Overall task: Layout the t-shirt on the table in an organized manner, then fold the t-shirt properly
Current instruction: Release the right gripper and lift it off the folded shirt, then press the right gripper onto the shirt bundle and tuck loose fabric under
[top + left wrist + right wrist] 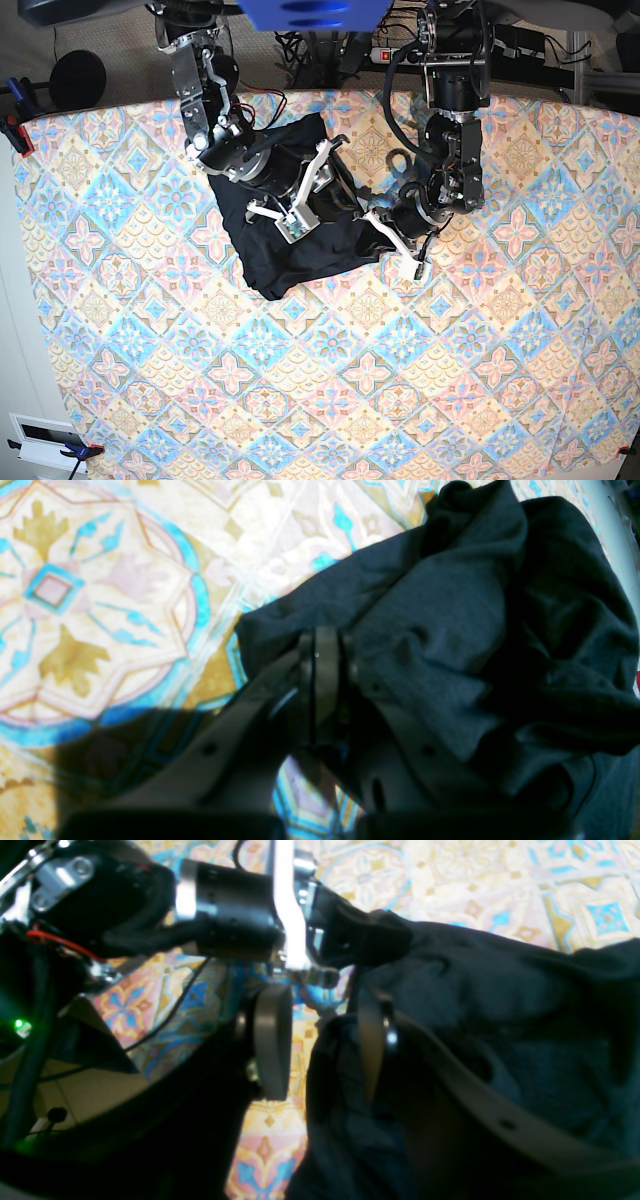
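Note:
The black t-shirt point(285, 235) lies crumpled in a heap on the patterned table point(450, 380), towards its far side. My left gripper point(372, 216) is at the heap's right edge. In the left wrist view its fingers point(325, 650) are pressed together on the t-shirt point(450, 630), pinching a fold of the cloth. My right gripper point(305, 195) hovers over the middle of the heap. The right wrist view shows this gripper point(322, 1035) open, with one finger point(272, 1040) over bare table and the other against the t-shirt point(500, 1005).
Cables and a power strip point(385, 55) lie on the floor beyond the table's far edge. The left arm's wrist point(235, 905) sits close in front of the right gripper. The table point(100, 580) stretches wide on all other sides.

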You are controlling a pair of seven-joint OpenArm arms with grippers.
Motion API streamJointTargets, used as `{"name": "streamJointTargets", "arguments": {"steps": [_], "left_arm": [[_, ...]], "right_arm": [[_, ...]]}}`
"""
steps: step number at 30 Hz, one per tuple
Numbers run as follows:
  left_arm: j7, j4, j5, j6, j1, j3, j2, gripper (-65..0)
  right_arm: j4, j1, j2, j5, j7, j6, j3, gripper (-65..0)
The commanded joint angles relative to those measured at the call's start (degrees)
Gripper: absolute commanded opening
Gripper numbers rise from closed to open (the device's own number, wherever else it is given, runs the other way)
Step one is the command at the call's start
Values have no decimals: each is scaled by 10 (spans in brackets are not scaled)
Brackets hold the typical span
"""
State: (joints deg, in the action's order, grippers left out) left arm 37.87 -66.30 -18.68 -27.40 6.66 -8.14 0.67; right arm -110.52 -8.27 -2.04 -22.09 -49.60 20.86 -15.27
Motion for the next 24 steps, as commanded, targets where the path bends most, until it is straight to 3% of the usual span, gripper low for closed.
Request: {"name": "streamJointTargets", "arguments": {"steps": [1, 4, 8, 12, 16, 20, 24], "left_arm": [[53, 5, 47, 24, -7, 0, 7, -650], [53, 5, 47, 24, -7, 0, 7, -650], [53, 5, 47, 24, -7, 0, 7, -650], [53, 5, 47, 24, -7, 0, 7, -650], [53, 5, 47, 24, -6, 0, 7, -650], [53, 5, 47, 24, -6, 0, 7, -650], [53, 5, 49, 24, -6, 0, 7, -650]], "right_arm": [[-12, 7, 2, -6, 11, 1, 15, -436], [-11, 8, 2, -6, 12, 1, 61, -465], [-6, 11, 3, -6, 12, 1, 143, -641], [-6, 10, 1, 8, 7, 1, 180, -639], [-6, 7, 2, 140, 7, 1, 166, -650], [-6, 5, 4, 295, 10, 1, 98, -650], [-6, -11, 4, 345, 7, 1, 49, -650]]}}
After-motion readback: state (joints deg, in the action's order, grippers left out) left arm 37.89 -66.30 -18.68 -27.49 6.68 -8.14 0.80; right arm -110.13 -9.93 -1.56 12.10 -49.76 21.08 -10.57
